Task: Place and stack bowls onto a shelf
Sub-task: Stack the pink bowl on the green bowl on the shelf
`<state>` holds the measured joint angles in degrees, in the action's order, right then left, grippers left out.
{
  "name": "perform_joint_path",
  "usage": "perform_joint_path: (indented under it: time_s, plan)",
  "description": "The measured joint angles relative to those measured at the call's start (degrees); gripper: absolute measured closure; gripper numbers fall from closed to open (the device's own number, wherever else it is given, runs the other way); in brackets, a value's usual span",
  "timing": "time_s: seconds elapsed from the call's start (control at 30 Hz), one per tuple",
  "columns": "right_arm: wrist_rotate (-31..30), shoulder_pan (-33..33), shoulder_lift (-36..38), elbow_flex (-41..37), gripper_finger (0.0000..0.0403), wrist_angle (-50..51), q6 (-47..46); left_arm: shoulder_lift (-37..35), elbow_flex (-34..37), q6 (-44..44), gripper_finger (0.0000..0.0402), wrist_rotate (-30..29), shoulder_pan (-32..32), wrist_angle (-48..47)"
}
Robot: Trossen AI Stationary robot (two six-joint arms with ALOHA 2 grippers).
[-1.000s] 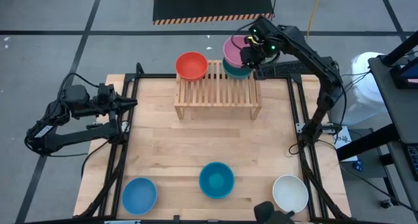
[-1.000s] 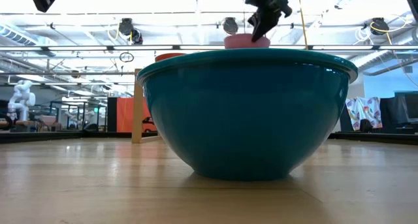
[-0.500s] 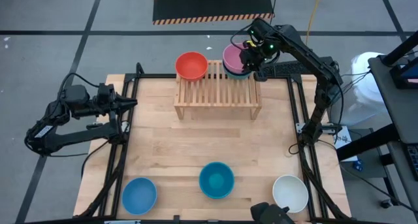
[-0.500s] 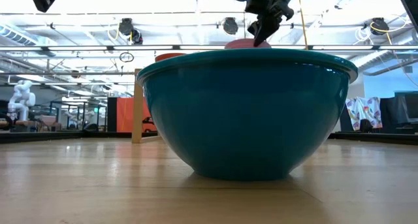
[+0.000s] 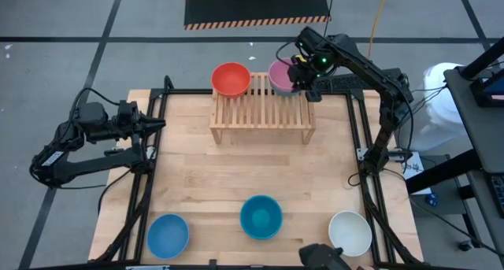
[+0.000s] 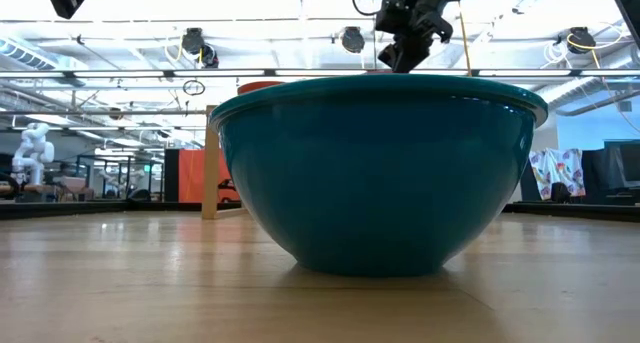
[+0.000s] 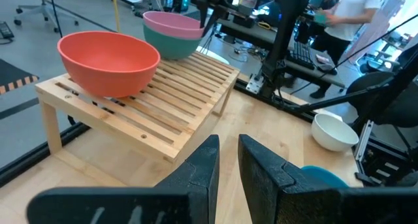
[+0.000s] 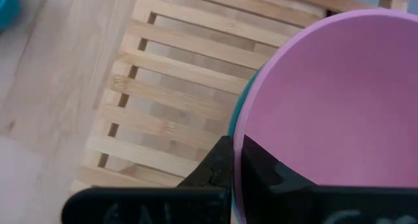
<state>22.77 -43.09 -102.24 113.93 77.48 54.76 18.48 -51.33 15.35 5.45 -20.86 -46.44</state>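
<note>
The right hand (image 5: 302, 75) pinches the rim of the round pink plastic bowl (image 5: 280, 73), nested in the dark green bowl (image 7: 168, 48) on the low slatted light-wood shelf (image 5: 260, 109).

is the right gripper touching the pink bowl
Touching. The right wrist view shows the right gripper shut on the pink bowl's rim, one finger on each side.

We note the shelf (image 5: 261, 110): its slats lie bare between the red bowl (image 5: 231, 79) and the pink bowl (image 5: 282, 73), nested in a green bowl (image 7: 167, 46). Mid-table is open. Blue bowl (image 5: 168, 234), teal bowl (image 5: 261, 216), white bowl (image 5: 350, 231) line the near edge.
</note>
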Motion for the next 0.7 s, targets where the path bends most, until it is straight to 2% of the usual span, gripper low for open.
perform_joint_path:
  time_s: [0.2, 0.7]
  plan:
    - [-0.36, 0.00, -0.11, -0.04, 0.0395, -3.19, -4.73, 0.00, 0.00, 0.04, 0.0339, 0.00, 0.00, 0.00]
    - [-0.40, 1.45, 0.16, -0.07, 0.0330, -3.57, -10.87, 0.00, 0.00, 0.13, 0.0339, 0.00, 0.00, -0.02]
